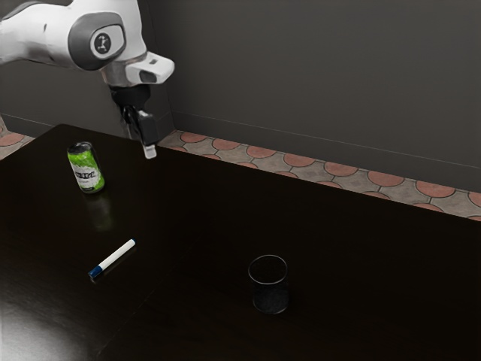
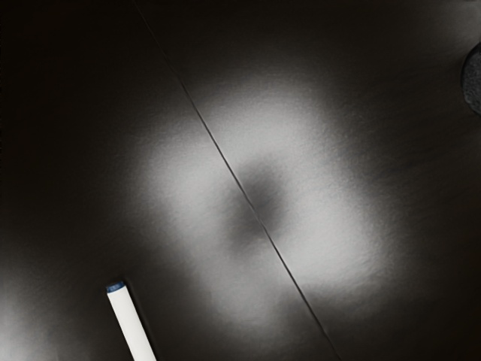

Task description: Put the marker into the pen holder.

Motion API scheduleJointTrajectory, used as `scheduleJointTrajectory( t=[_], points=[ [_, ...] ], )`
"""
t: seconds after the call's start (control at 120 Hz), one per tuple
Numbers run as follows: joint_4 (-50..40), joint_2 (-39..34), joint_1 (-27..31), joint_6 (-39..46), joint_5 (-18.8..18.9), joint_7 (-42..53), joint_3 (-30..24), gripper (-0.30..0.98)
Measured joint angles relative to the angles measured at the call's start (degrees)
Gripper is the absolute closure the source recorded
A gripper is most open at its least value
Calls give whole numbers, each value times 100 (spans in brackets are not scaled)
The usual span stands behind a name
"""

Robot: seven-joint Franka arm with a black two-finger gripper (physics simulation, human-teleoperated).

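My gripper (image 1: 149,149) hangs above the table's far side in the exterior view, beyond the marker and apart from it. A white marker (image 1: 116,256) with a dark blue cap lies on the dark table, toward the exterior view's lower left. The dark mesh pen holder (image 1: 269,295) stands upright, to the exterior view's right of the marker. In the wrist view, the marker (image 2: 131,325) shows its white body and blue end at the lower edge, and a dark round part of the pen holder (image 2: 473,79) is at the edge.
A green and white can (image 1: 86,169) stands on the table (image 1: 188,226), between the marker and the arm's side in the exterior view. Behind the table's far edge are a tiled floor and a grey wall. A thin seam runs across the tabletop (image 2: 361,135).
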Motion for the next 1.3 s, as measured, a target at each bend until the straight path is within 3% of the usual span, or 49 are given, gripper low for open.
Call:
scheduleJointTrajectory(
  t=[0.317, 0.617, 0.767, 0.9, 1.033, 1.3],
  points=[
    [20, 85, -45, 317, -7, 612, -19, 0],
    [-372, -36, 82, 609, 175, 281, 328, 0],
    [-1062, -13, 31, 1197, -274, 192, 855, 1],
    [-1603, 105, 383, 1705, -316, -100, 992, 16],
    [-2218, 204, 673, 2152, 110, -567, 1018, 32],
    [-2971, 282, 421, 2906, 342, -1366, 1013, 43]
  ],
)
